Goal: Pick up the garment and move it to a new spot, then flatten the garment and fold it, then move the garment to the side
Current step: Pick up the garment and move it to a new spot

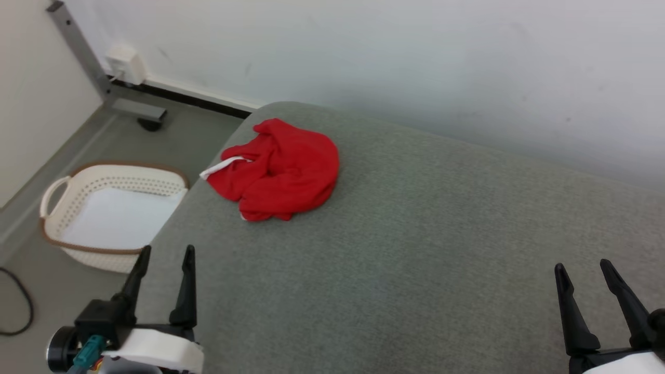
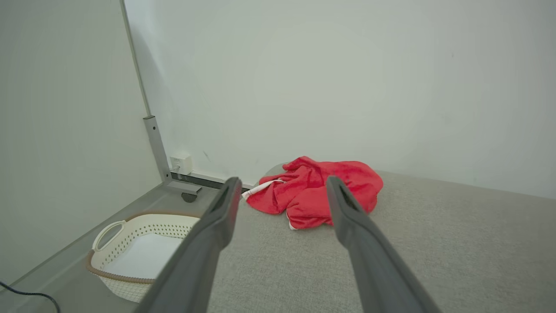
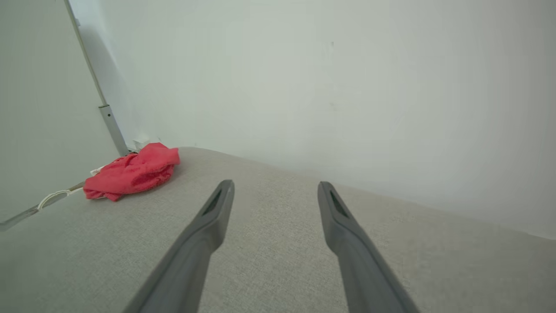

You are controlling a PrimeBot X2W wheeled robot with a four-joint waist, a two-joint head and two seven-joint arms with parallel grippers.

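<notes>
Far left, on floor: 1 black cable [image 1: 23,301], curved. Next, 1 white perforated basket [image 1: 124,181] w/ brown rim, handle at its left end. Inside: flat white base or liner, can't tell which. Behind basket: 1 grey metal leg [image 1: 83,52] on a foot w/ 1 dark caster [image 1: 150,124], and 1 white wall box [image 1: 126,63] just beside the leg.

Left gripper [image 1: 167,250] at lower left, by left edge of grey cushion [image 1: 415,249], near basket. Fingers spread apart, holding nothing.

1 red garment [image 1: 280,171], crumpled, w/ white trim, lying on far-left part of cushion near its rounded back corner. Well ahead of left gripper, touched by neither.

Right gripper [image 1: 582,265] at lower right over cushion. Fingers likewise apart, empty, well apart from garment.

Left wrist view: garment [image 2: 304,191] framed between the 2 fingers, basket [image 2: 143,221] lower left. Right wrist view: garment [image 3: 134,171] small at far left, bare cushion ahead of fingers, pale wall behind.

Count: 2 grippers, 4 fingers, 1 garment, 1 basket, 1 cushion.
</notes>
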